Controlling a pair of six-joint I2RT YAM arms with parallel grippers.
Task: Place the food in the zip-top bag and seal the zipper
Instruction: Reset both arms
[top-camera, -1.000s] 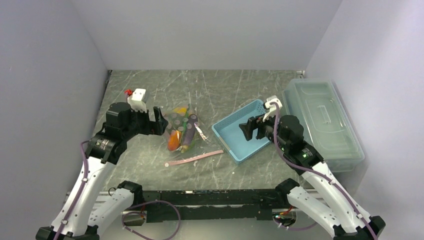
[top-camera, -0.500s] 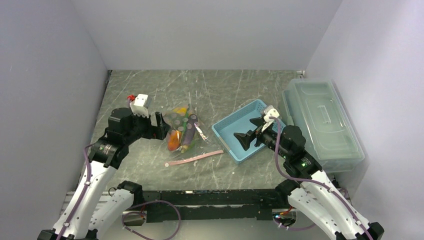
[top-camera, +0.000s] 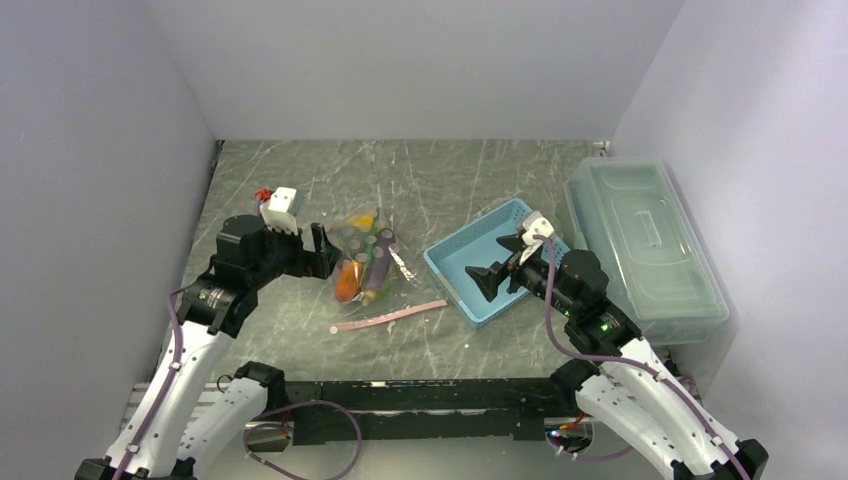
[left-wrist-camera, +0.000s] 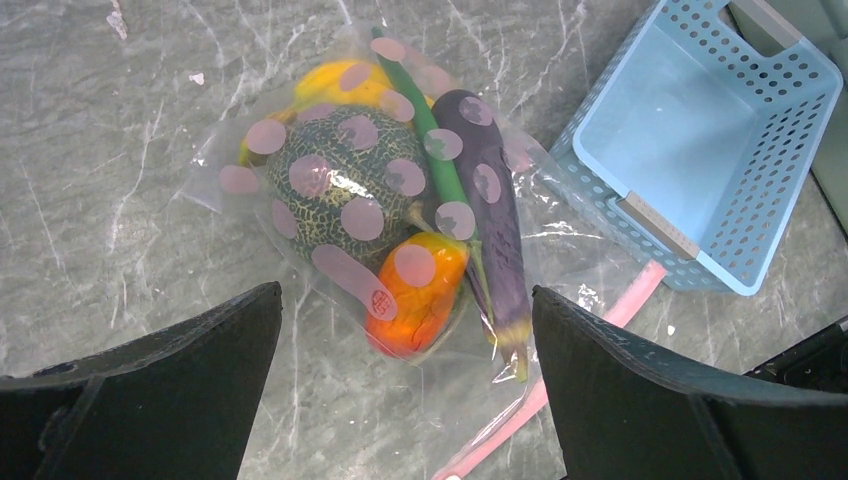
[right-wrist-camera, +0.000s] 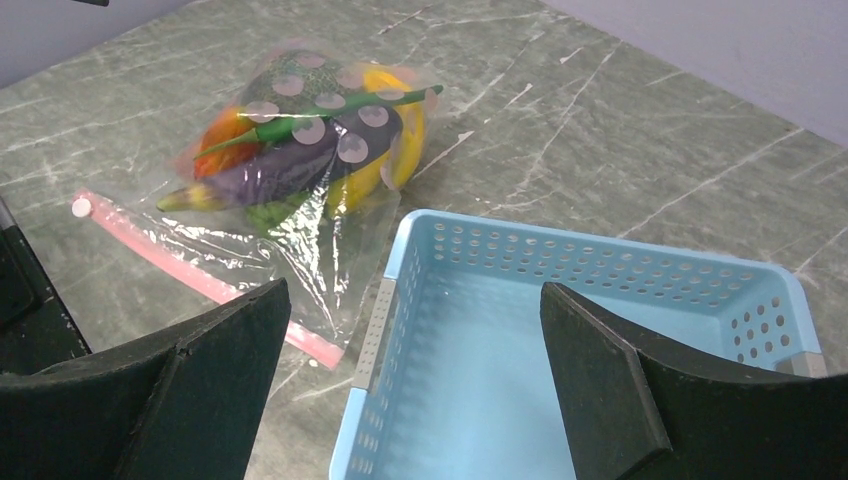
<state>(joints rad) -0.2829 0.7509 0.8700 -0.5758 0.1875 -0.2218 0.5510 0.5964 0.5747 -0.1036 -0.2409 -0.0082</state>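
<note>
Lighting: even, diffuse, cool white, from overhead; moderately bright throughout. Shadows: soft and short, beneath both arms and along the light-blue basket. Glare: thin white streaks on the crinkled zip-top bag in both wrist views; faint sheen on the marbled table. Focus: overhead view slightly soft, fine detail lost; wrist views crisp at centre. Near fingers: dark, nearly featureless. Distortion: mild stretching at wrist-view edges.

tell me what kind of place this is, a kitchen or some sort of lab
Probably a robot test bench in a lab, not a kitchen: a left arm and right arm are bolted to the table edge, plain walls box it in, and the bag holds toy food.
</note>
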